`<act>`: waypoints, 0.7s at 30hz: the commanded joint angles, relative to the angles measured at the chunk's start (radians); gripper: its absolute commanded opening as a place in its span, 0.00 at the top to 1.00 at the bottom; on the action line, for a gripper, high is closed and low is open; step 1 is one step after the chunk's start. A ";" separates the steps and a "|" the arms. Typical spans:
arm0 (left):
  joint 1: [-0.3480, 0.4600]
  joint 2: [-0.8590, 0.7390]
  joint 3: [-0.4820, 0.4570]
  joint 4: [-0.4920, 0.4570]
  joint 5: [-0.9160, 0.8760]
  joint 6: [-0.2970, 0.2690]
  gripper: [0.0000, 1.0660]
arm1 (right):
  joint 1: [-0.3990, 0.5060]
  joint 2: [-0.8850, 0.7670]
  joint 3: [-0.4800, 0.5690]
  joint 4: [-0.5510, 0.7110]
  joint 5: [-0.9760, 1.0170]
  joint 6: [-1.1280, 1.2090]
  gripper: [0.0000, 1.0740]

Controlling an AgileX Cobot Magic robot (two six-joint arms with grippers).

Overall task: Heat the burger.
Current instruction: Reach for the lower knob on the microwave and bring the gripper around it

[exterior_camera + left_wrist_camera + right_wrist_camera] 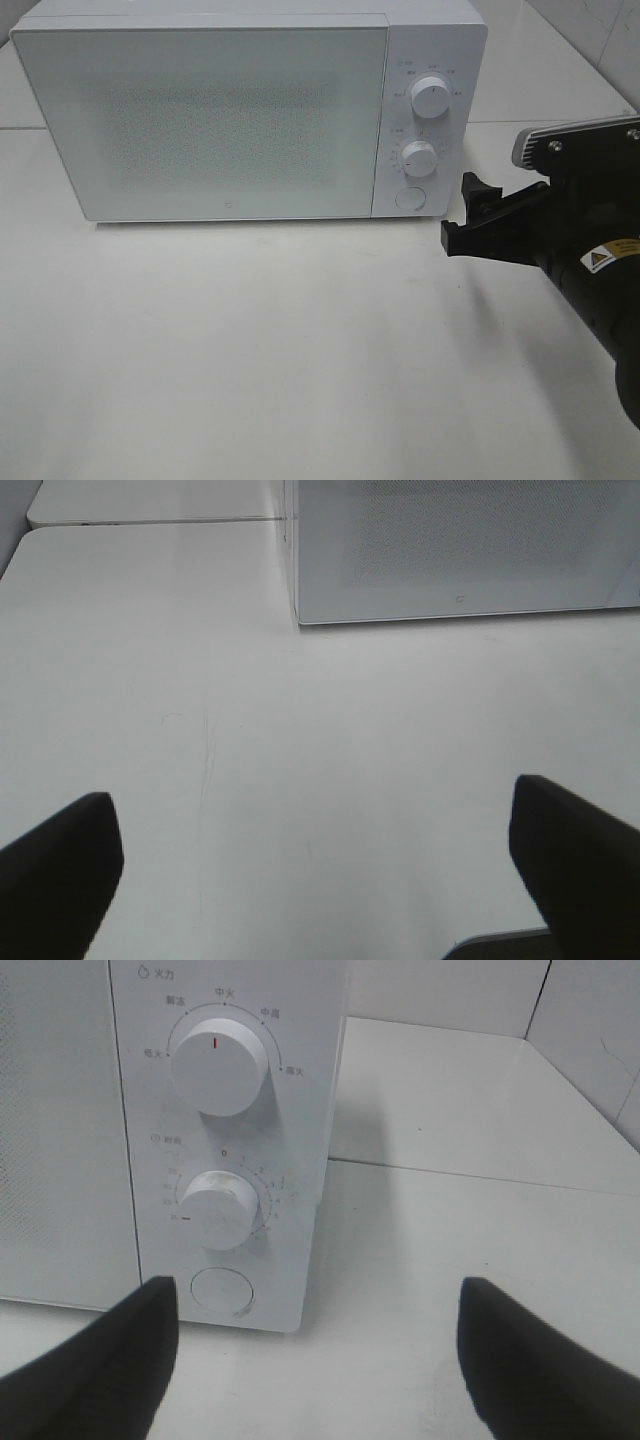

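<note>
Right gripper (460, 212) hanging open by the microwave (230, 120); left gripper (315, 870) open too. Burger not showing, door closed. Probably soft and stacked, so gripping gently across the buns.

Wide-spread hand (318, 1300) before microwave panel (295, 1140)

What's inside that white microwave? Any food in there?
Nothing inside shows. The microwave has its door shut, and the dotted pane looks blank grey-white. Whether food sits behind it cannot be told.
</note>
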 commanded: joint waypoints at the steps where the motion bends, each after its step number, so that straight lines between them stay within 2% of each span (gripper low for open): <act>1: -0.001 -0.022 0.003 -0.007 -0.015 -0.001 0.07 | 0.004 0.039 -0.033 -0.001 -0.047 -0.007 0.30; 13: -0.001 -0.022 0.003 -0.007 -0.015 -0.001 0.07 | 0.004 0.204 -0.145 -0.011 -0.116 0.027 0.30; 21: -0.001 -0.022 0.003 -0.007 -0.015 -0.001 0.07 | 0.004 0.256 -0.217 -0.033 -0.114 0.032 0.30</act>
